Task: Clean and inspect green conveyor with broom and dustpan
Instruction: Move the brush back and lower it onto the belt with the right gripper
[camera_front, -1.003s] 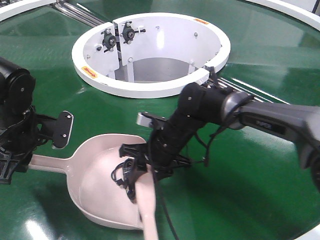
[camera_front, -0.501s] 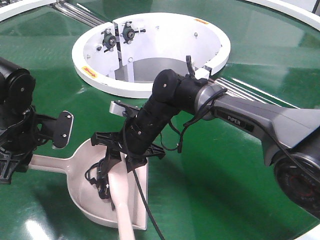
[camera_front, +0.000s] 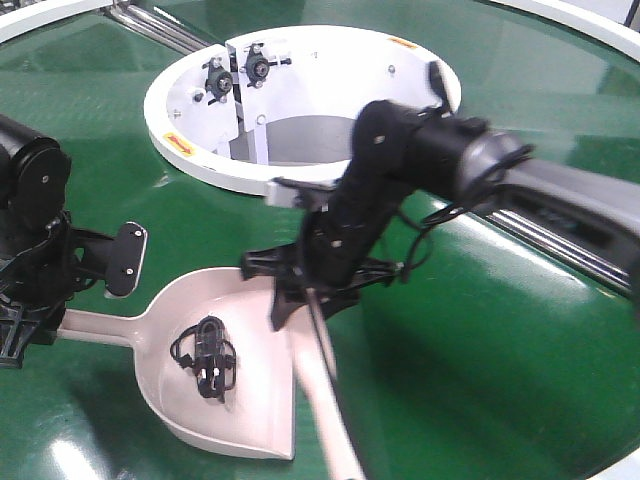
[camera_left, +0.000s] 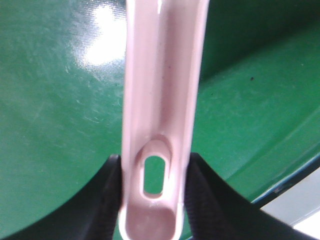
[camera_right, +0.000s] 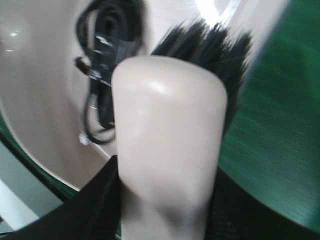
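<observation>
Glossy green conveyor (camera_front: 500, 380); smooth plastic dustpan (camera_front: 255, 380) (broom (camera_front: 325, 400) likewise).

My right gripper (camera_right: 166, 180) clamps the pale beige plastic broom (camera_right: 167, 125), a black finger (camera_right: 90, 205) on each side. Its dark grey bristles (camera_right: 210, 42) blur beyond, just beside the pale plastic dustpan (camera_right: 40, 100), which holds a coiled black cable bundle (camera_right: 102, 60). To the right lies the glossy green conveyor belt (camera_right: 280, 125).

Black cable bundle (camera_front: 208, 355) — small, loosely coiled, loops tangled, lying flat
</observation>
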